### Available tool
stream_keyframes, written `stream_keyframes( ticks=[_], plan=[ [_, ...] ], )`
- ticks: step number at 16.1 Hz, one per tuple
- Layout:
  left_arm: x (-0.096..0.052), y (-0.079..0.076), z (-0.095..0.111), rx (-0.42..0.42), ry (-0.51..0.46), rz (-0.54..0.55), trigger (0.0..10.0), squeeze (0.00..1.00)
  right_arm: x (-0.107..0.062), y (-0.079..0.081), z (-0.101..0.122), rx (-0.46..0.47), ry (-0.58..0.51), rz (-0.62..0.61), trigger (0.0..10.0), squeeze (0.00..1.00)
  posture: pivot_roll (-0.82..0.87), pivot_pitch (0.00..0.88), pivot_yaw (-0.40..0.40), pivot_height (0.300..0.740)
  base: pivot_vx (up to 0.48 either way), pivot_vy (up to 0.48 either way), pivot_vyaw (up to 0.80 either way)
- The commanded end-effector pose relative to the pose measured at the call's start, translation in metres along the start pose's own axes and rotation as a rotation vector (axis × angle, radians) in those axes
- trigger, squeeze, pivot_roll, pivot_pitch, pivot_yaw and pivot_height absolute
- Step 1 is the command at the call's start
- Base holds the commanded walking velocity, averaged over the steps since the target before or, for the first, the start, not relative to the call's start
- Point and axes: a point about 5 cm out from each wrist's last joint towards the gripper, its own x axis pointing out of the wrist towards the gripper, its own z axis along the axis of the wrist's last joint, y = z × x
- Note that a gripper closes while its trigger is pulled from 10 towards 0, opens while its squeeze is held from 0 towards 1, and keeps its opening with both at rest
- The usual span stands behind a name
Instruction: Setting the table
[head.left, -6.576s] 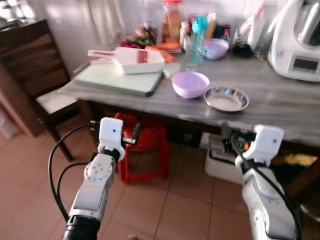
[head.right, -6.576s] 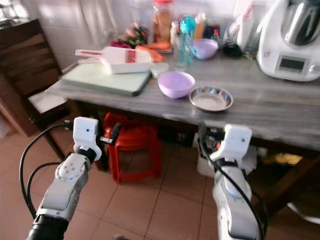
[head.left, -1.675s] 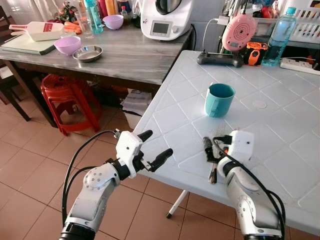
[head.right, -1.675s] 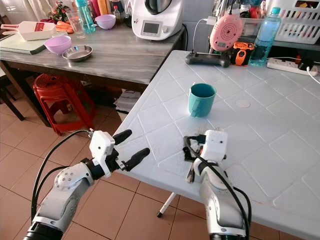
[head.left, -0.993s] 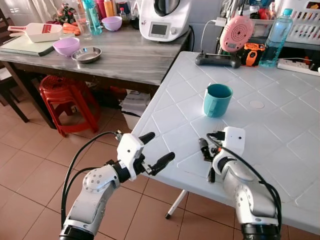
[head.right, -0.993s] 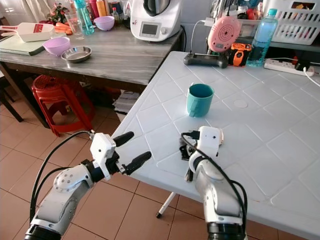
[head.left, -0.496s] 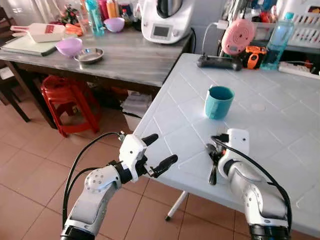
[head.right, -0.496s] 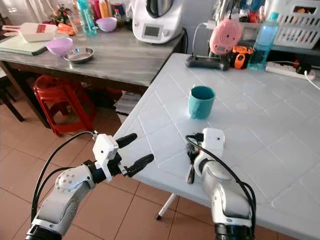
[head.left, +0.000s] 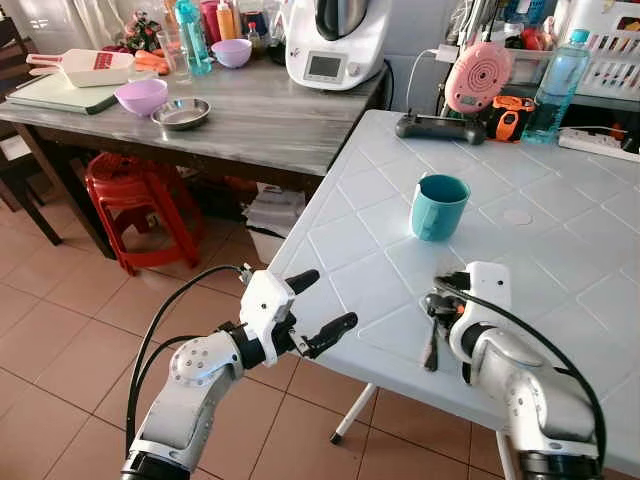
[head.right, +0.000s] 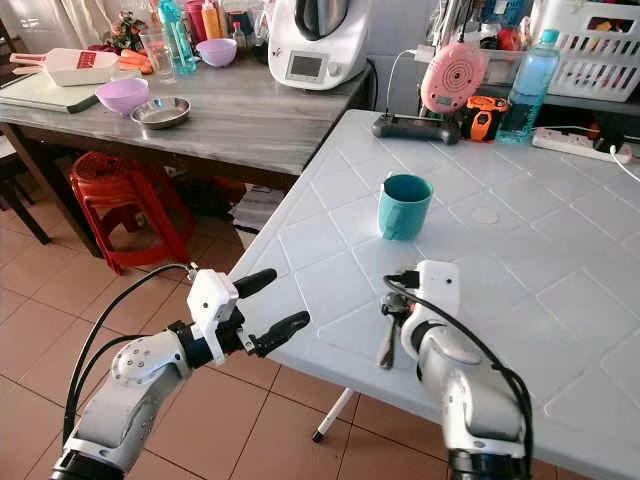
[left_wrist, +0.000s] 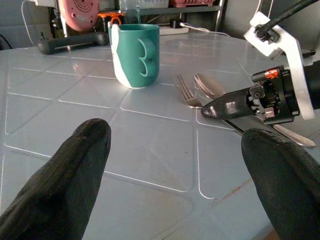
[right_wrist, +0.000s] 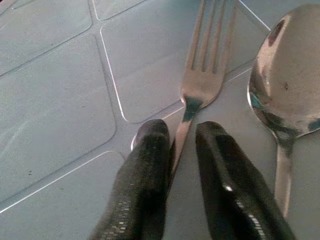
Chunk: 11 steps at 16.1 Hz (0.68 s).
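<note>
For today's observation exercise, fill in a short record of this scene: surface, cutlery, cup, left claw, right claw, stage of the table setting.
surface: white table
cutlery: fork and spoon lying side by side on the table
cup: teal mug, upright, beyond the cutlery
left claw: open, in the air at the table's near edge, holding nothing
right claw: fingers slightly open on either side of the fork's handle, fork lying on the table
stage: cutlery and mug are down; no plate at this place

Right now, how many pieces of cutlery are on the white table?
2: a fork, its handle between the right gripper fingers, and a spoon lying beside it, both just in front of the teal mug.
</note>
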Motion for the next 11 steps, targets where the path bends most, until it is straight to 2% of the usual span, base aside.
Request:
stream_keyframes(
  ticks=[1, 4, 7, 11],
  plan=[
    [-0.001, -0.001, 0.000, 0.001, 0.014, -0.009, 10.0, 0.00, 0.004, -0.011, -0.035, 0.015, 0.171, -0.031, 0.0, 0.00, -0.02, 0.050, 0.057, 0.740, 0.000, 0.000, 0.00],
    [0.000, -0.002, 0.000, -0.001, 0.016, -0.015, 10.0, 0.00, 0.009, -0.024, -0.024, -0.115, 0.111, -0.052, 0.0, 0.00, -0.02, 0.051, 0.062, 0.740, 0.000, 0.000, 0.00],
    [0.000, -0.002, 0.000, -0.003, 0.018, -0.020, 10.0, 0.00, 0.014, -0.027, -0.015, -0.134, 0.081, -0.053, 0.0, 0.00, -0.02, 0.053, 0.066, 0.740, 0.000, 0.000, 0.00],
    [0.001, -0.002, 0.001, -0.003, 0.016, -0.013, 10.0, 0.00, 0.022, -0.007, -0.012, -0.102, 0.057, 0.000, 0.0, 0.00, -0.02, 0.056, 0.061, 0.740, 0.000, 0.000, 0.00]
  ],
)
